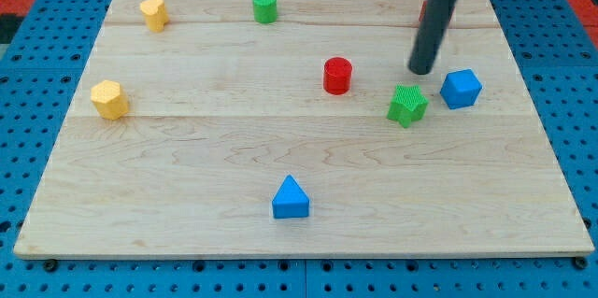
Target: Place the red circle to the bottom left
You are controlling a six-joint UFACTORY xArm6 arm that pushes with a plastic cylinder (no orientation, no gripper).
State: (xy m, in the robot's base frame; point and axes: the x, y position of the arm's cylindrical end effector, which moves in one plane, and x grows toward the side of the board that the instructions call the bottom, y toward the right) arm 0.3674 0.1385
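At the far left of the surface [187, 149], a yellow block [109, 99] sat at mid height, and a second yellow block [154, 13] lay in the upper left. A green cylinder [265, 6] stood at the top, left of centre. A blue triangle [291, 198] lay low in the frame, near the middle. The red circle [337, 76] rested a little right of centre, in the upper half, well apart from the bottom left corner. Further right came a green star [407, 105] and, beside it, a blue cube [461, 88]. A sliver of another red block [422, 13] showed behind the rod near the top.

The tool was a bare rod with nothing to open or close, so it grasped nothing. My tip [422, 71] stood to the right of the red circle, apart from it, just above the green star and left of the blue cube.

Judging by this layout, the task was barely begun: the circle had yet to be pushed down and left across most of the surface. The path toward that corner looked open, with the blue triangle lying well below the line.
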